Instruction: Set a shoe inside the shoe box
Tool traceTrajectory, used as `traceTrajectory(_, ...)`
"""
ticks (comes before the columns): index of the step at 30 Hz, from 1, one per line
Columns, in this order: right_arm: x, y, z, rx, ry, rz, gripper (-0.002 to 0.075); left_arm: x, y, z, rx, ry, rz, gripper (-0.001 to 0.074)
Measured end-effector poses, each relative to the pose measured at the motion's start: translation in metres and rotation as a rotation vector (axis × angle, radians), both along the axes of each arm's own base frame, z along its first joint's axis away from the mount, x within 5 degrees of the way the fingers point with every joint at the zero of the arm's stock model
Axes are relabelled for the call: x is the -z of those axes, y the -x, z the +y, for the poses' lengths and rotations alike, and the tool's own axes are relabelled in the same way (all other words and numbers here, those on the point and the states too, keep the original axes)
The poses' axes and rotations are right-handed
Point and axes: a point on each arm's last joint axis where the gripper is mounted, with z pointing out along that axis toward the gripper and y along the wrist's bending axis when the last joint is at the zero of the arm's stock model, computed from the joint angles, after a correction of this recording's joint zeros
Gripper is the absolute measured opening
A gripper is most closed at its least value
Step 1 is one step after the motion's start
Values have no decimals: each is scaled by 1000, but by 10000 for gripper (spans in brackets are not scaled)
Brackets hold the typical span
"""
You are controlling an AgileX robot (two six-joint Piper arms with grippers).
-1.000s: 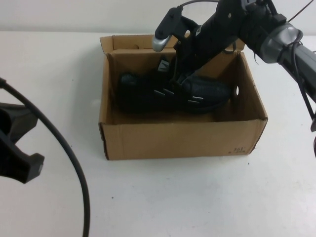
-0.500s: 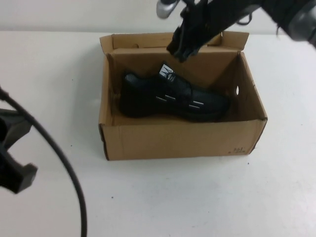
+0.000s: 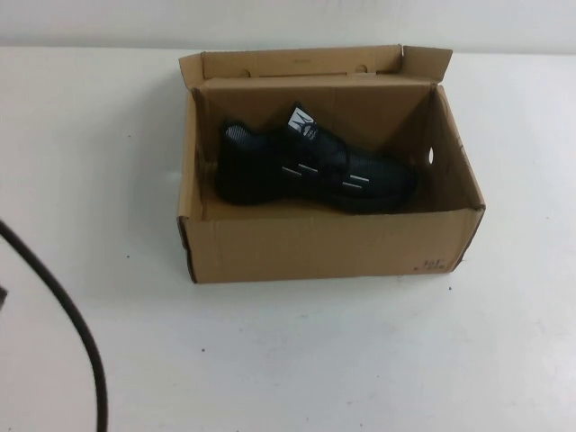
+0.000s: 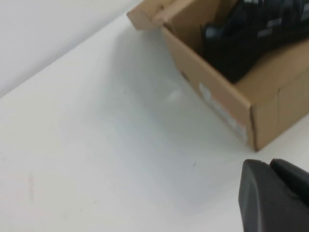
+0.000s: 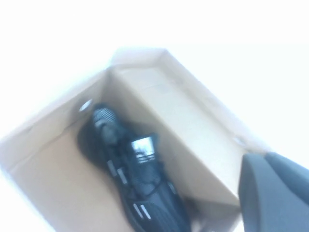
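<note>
The black shoe [image 3: 310,171] lies on its sole inside the brown cardboard shoe box [image 3: 324,247], toe to the right, its white tongue label facing up. Neither gripper shows in the high view. In the left wrist view my left gripper [image 4: 269,163] hangs shut and empty over the bare table, off the box's [image 4: 217,96] left corner, with the shoe [image 4: 251,34] seen inside. In the right wrist view my right gripper [image 5: 265,155] is shut and empty, high above the open box [image 5: 183,111], looking down on the shoe [image 5: 140,183].
A black cable [image 3: 63,315] curves across the table's near left corner. The box's back flap [image 3: 306,61] stands up toward the far wall. White tabletop [image 3: 360,360] surrounds the box.
My right arm rose out of the box, left the high view and its gripper shut. The left arm also slid out of the high view. The shoe stays in the box.
</note>
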Motion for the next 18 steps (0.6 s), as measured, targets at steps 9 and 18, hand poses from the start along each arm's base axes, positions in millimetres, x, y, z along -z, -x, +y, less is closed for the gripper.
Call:
traceTrajectory(9, -31, 67, -34, 139, -162, 21, -16, -9, -2, -8, 10, 176, -55, -1)
traceTrajectory(18, 30, 116, -57, 170, -160, 100, -16, -6, -1, -12, 37, 214, -47, -1)
